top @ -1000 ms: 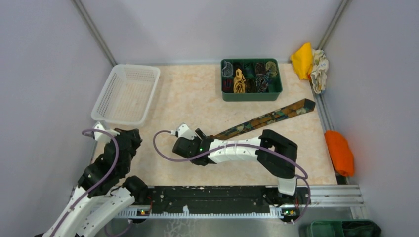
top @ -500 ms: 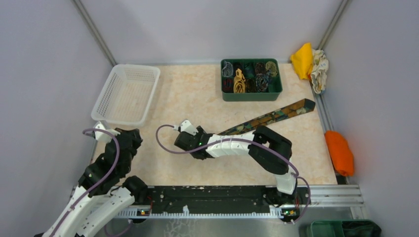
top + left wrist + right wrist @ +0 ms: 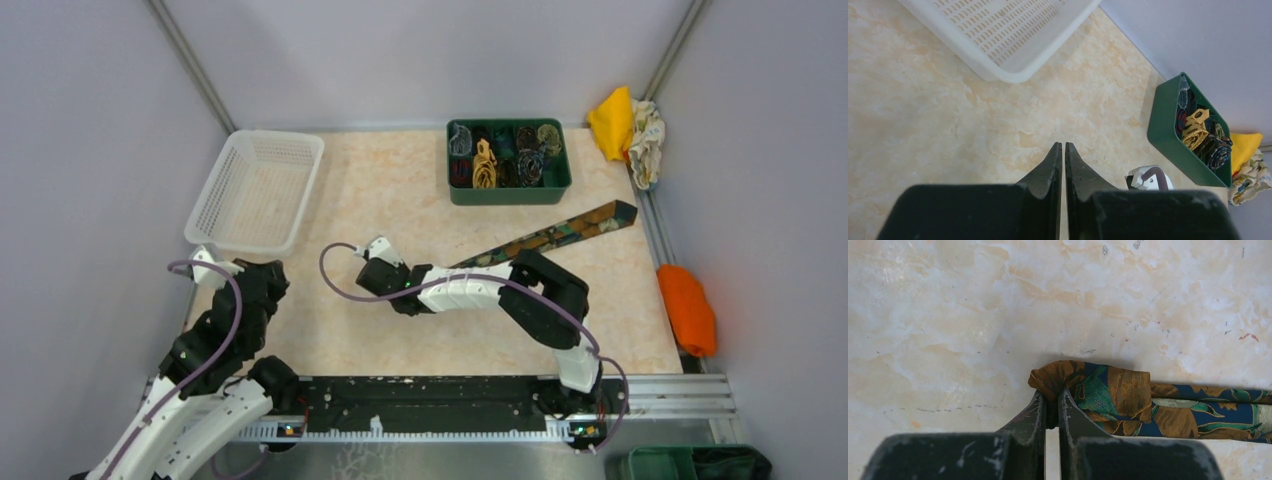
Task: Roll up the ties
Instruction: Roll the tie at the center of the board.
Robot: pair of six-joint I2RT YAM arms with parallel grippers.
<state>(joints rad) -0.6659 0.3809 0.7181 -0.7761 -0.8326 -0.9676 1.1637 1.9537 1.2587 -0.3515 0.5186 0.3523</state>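
The right claw (image 3: pixel 1050 407) is clamped on the folded narrow end of the brown tie (image 3: pixel 1128 395), which stretches diagonally across the worktop (image 3: pixel 400 190). Over the last second its wrist has crept away from the base, so the first turn is probably starting. The left claw (image 3: pixel 1063 150), pressed together, hangs idle near the white basket (image 3: pixel 1013 75).

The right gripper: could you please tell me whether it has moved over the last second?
Yes. The right gripper, shut on the tie, has shifted away from the base rail toward the green bin.
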